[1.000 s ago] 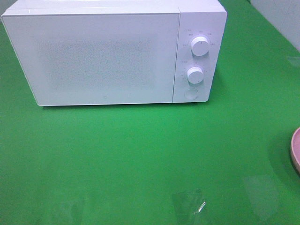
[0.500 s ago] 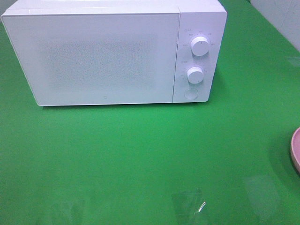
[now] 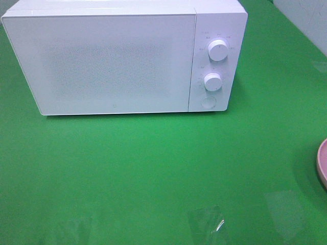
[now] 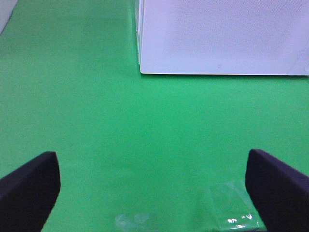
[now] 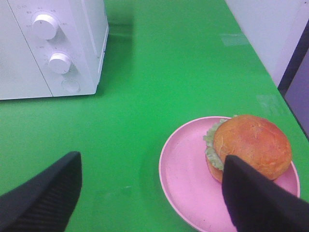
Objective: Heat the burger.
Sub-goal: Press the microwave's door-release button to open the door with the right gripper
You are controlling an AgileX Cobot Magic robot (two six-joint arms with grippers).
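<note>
Microwave [image 3: 122,58], white, door shut, at the table's [image 3: 153,168] far edge. Burger [image 5: 251,145] on pink plate [image 5: 186,179] by the right edge, open green between. Left gripper [image 4: 152,162], right gripper [image 5: 152,162]: jaws apart, empty.

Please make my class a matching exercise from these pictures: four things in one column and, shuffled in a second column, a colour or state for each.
Column one
1. microwave
2. burger
3. plate
4. left gripper

Column two
A. pink
B. open, holding nothing
C. white, door shut
D. brown bun, green lettuce

Pairs: 1-C, 2-D, 3-A, 4-B
</note>
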